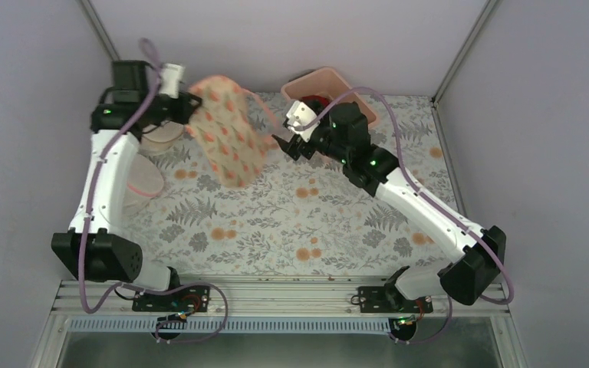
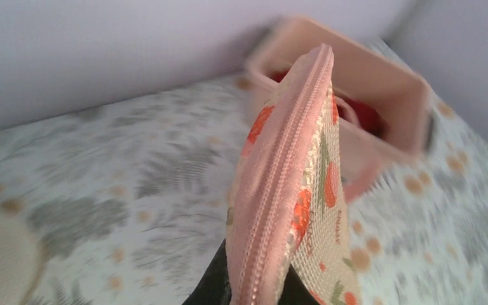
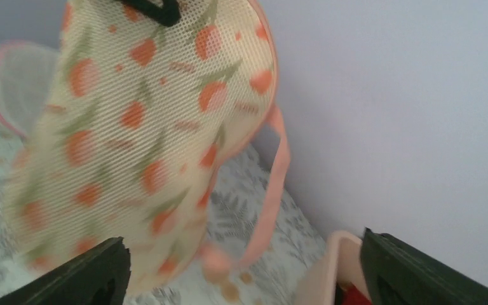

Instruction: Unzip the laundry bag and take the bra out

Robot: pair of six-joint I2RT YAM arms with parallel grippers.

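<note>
Though overhead blurs it, right end effector (image 3: 243,238) gapes; left one (image 2: 254,291) clamps laundry bag (image 1: 226,138).

- Laundry bag (image 1: 226,138): cream mesh printed with orange-red flowers and dull green leaves.
- Zip trim (image 2: 279,190) along the laundry bag's edge: salmon pink; the strap (image 3: 274,184) hanging from it is the same pink.
- Desk (image 1: 276,222) under the laundry bag: pale cloth patterned with grey-green ferns and small orange blooms.
- Bin (image 1: 337,80), right of the laundry bag: peach-pink, with red cloth (image 2: 362,114) inside.
- Mesh bag (image 1: 144,184), left of the laundry bag: white with a pink rim.
- Round bag (image 1: 161,136), just left of the laundry bag: plain beige.
- Left arm (image 1: 107,176) and right arm (image 1: 422,207): white links, black joints, purple cables, green lights.
- Right gripper (image 3: 244,273): black fingers.
- Walls (image 1: 276,38) behind the laundry bag: pale lilac-grey.
</note>
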